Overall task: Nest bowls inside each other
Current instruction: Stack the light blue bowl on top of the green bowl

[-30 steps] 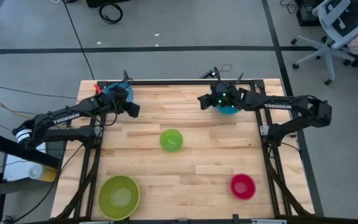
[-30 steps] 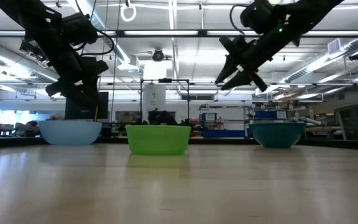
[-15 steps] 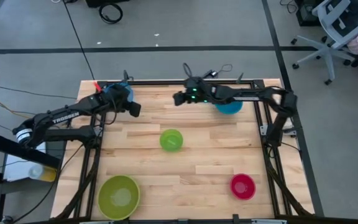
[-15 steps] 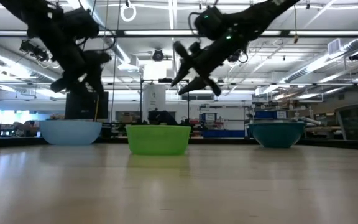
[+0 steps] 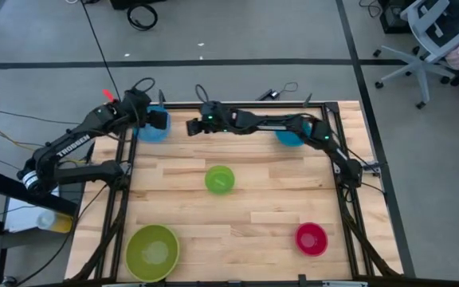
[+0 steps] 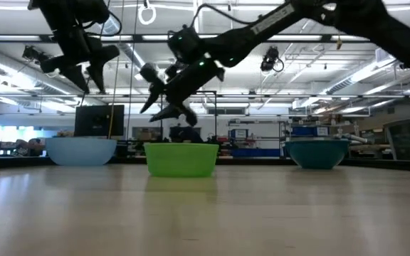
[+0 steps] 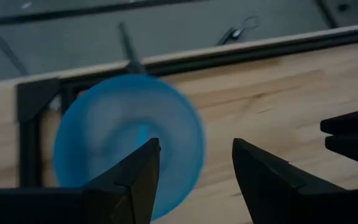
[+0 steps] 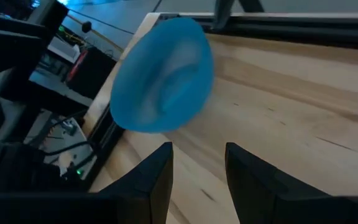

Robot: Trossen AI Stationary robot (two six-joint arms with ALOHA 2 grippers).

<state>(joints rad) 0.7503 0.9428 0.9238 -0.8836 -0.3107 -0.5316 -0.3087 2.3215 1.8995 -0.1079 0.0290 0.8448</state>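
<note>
The light blue bowl (image 5: 150, 132) stands on its base at the table's far left corner; it also shows in the low view (image 6: 81, 151). My left gripper (image 5: 159, 121) hangs open above it (image 7: 129, 137), high up (image 6: 84, 67). My right arm reaches along the far edge, and my right gripper (image 5: 191, 126) is open in the air just right of that bowl (image 8: 163, 74). The teal bowl (image 5: 291, 139) sits far right, partly under the right arm. The small green bowl (image 5: 219, 179) is mid-table, the large lime-green bowl (image 5: 152, 251) near left, the red-pink bowl (image 5: 311, 238) near right.
A black metal frame (image 5: 245, 104) runs along the table's far edge and both sides. The wooden top (image 5: 261, 199) lies bare between the bowls. Cables and an office chair (image 5: 429, 36) are on the floor beyond the table.
My right gripper has swept along the far edge toward the table's left, from above the teal bowl to beside the light blue bowl, sinking a little. My left gripper has risen and drawn back toward the far left corner. No bowl has moved.
</note>
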